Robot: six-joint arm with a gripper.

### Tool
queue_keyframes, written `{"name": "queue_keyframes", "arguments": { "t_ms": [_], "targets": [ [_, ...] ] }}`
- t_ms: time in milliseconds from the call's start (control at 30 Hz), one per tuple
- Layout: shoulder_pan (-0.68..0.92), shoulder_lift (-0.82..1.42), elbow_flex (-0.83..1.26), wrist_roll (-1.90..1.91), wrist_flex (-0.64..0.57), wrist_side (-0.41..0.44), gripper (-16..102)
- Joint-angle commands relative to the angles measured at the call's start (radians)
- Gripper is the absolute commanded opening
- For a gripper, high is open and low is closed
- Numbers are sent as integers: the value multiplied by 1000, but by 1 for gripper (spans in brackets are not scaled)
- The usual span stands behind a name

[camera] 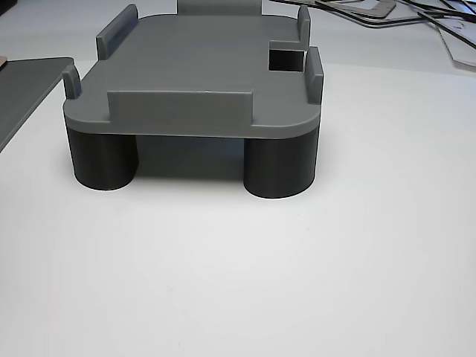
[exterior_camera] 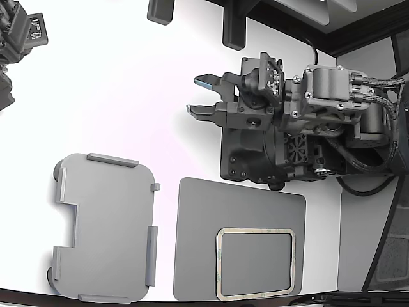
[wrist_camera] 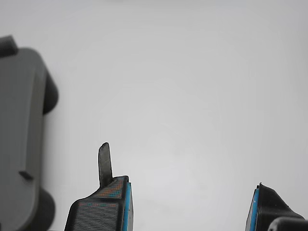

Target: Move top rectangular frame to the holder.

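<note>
The beige rectangular frame (exterior_camera: 255, 263) lies flat on the dark grey mat (exterior_camera: 198, 236) at the bottom of the exterior view. The light grey holder (exterior_camera: 105, 227) stands to the exterior view's left of the mat, empty, on dark round legs; it also shows in the other view (camera: 193, 74) and at the edge of the wrist view (wrist_camera: 19, 139). My gripper (exterior_camera: 203, 96) is open and empty, above the white table, up and away from both frame and holder. Its blue-edged fingers (wrist_camera: 118, 202) show in the wrist view over bare table.
The arm's dark body (exterior_camera: 307, 128) sits at the exterior view's right, just above the mat. A second dark device (exterior_camera: 19, 38) is at the top left corner. Dark posts (exterior_camera: 233, 29) stand at the table's far edge. Cables (camera: 416, 18) lie behind the holder.
</note>
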Motion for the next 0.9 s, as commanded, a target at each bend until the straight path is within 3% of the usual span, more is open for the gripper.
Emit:
{"name": "queue_keyframes", "arguments": {
  "t_ms": [0, 200, 367, 567, 767, 867],
  "targets": [
    [15, -80, -140, -71, -106, 29, 100],
    [15, 9, -52, -64, -192, 23, 100],
    [37, -40, -80, -52, -198, -15, 100],
    [261, -230, -276, 80, -23, 104, 100],
    [468, -423, -479, 282, 244, 181, 100],
    [603, -469, -509, 403, 299, 236, 100]
  ]
}}
